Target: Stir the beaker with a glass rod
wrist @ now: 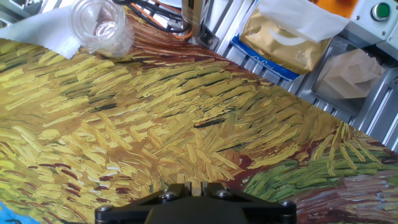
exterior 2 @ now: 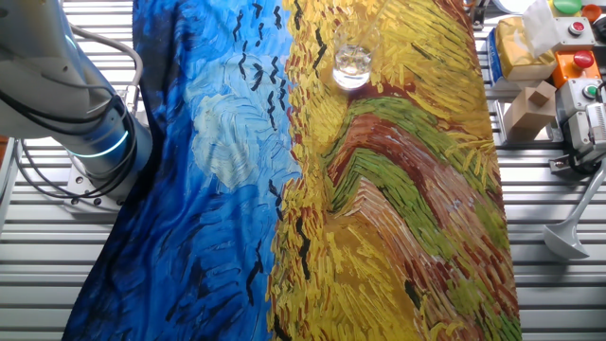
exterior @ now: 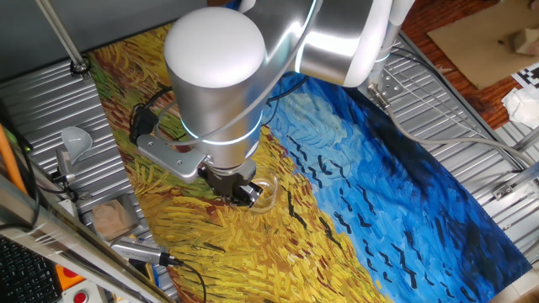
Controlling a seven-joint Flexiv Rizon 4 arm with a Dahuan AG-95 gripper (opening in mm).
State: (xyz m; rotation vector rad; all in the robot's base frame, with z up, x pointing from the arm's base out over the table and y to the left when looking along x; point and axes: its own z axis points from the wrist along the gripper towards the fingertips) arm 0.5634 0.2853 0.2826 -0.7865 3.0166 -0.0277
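Note:
The beaker (exterior 2: 352,62) is a short clear glass standing upright on the yellow part of the painted cloth (exterior 2: 398,208). In the hand view it (wrist: 99,25) is at the top left, far ahead of my gripper (wrist: 193,185). In one fixed view my gripper (exterior: 242,192) hangs under the big arm, just left of the beaker (exterior: 266,194). The two jaws stand close together with only a thin slit between them. I cannot make out a glass rod in any view. The gripper is out of the other fixed view.
A white ladle lies off the cloth, also in the other fixed view (exterior 2: 568,237). A golden tissue pack (wrist: 286,37), a cardboard box (wrist: 354,71) and a button box (exterior 2: 578,57) line the table edge. A metal post (exterior: 59,34) rises nearby.

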